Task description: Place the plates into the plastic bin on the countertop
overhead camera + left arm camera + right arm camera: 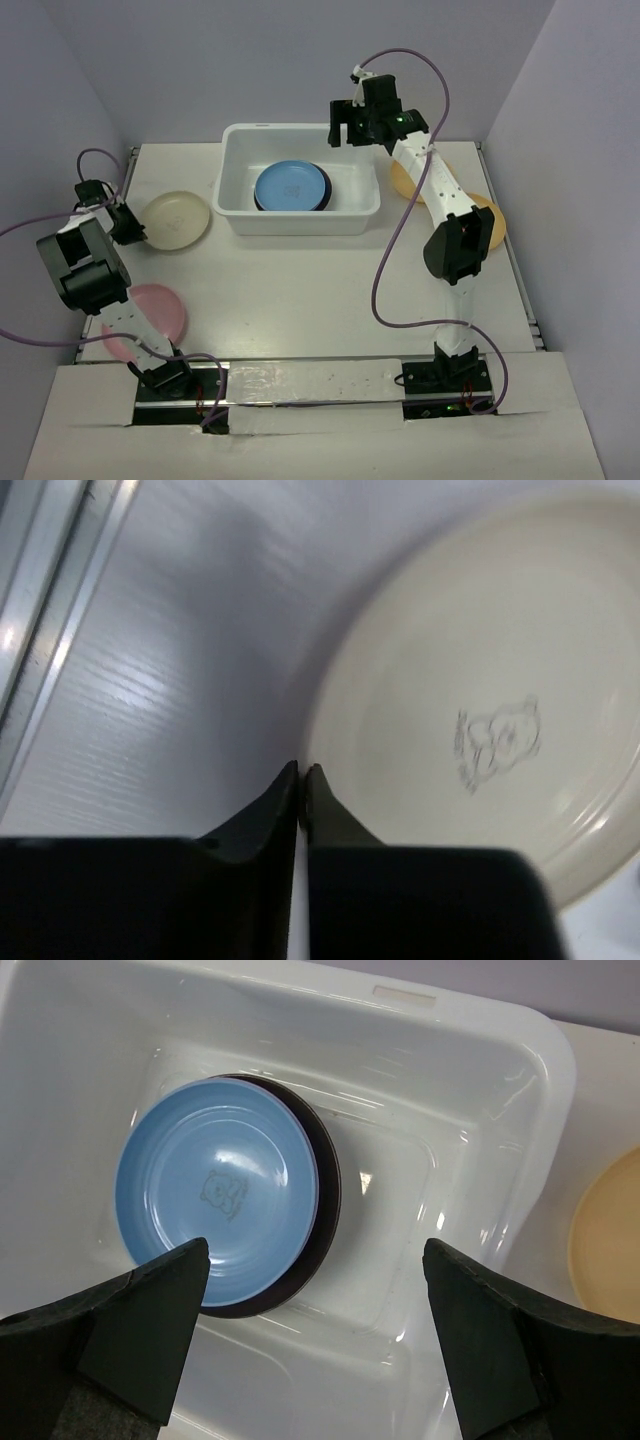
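A cream plate (175, 220) (480, 680) lies on the countertop (320, 290) at the left. My left gripper (135, 232) (302, 770) is shut on its left rim, one finger over the plate and one over the table. The plastic bin (300, 222) (480, 1080) holds a blue plate (290, 186) (215, 1195) stacked on a dark plate (325, 1210). My right gripper (345, 125) (315, 1290) hangs open above the bin's right half with nothing in it. A pink plate (150, 310) lies at the near left, partly under the left arm.
Two yellow-orange plates (405, 180) (495, 215) lie right of the bin, partly hidden by the right arm; one (610, 1240) shows in the right wrist view. Pale lilac walls (580, 150) close the sides. A metal rail (50, 610) runs along the left edge.
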{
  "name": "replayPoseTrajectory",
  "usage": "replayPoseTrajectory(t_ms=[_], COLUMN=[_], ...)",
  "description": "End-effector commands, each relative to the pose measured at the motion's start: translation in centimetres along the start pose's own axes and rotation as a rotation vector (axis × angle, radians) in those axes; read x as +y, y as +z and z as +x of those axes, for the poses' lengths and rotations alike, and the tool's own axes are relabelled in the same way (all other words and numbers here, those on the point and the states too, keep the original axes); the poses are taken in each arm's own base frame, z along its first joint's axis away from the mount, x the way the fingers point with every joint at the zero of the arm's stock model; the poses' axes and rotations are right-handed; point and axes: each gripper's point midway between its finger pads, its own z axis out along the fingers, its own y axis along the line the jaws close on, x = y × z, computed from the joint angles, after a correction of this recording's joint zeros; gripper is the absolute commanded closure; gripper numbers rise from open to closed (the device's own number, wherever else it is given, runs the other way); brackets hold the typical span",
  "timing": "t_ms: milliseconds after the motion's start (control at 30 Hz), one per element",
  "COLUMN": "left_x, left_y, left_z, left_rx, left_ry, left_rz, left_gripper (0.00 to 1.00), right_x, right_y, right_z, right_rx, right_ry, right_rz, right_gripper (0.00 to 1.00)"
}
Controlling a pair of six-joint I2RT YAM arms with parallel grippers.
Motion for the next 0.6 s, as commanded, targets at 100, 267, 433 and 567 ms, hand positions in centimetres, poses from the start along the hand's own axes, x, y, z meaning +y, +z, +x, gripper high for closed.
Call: replayPoseTrajectory(t_ms=[100,267,433,567], left_x=[-1.2,-2.8,-3.8,-3.9], left_y=[-2.2,-6.7,-9.1,-9.3], left_z=[-3.6,-6.8,-7.6,-7.2], left_rx=[-0.061,-0.171,-0.226,-0.208], left_ry=[0.031,0.069,0.120,0.122], left_rz=[0.042,0.079,0.120,0.137], left_gripper=[1.00,1.00,1.00,1.00], right_x=[-1.9,-2.4,-2.8,-2.6], right_y=[-4.1,-4.3,-4.0,-3.9], right_z=[-3.5,-3.2,-3.1,-3.0], right_rx=[-0.101,-0.092,-0.087,-0.084], right_ry=[0.007,0.020,0.031,0.033], right_rz=[0.028,0.020,0.018,0.009], right_gripper=[0.06,0.06,0.05,0.05])
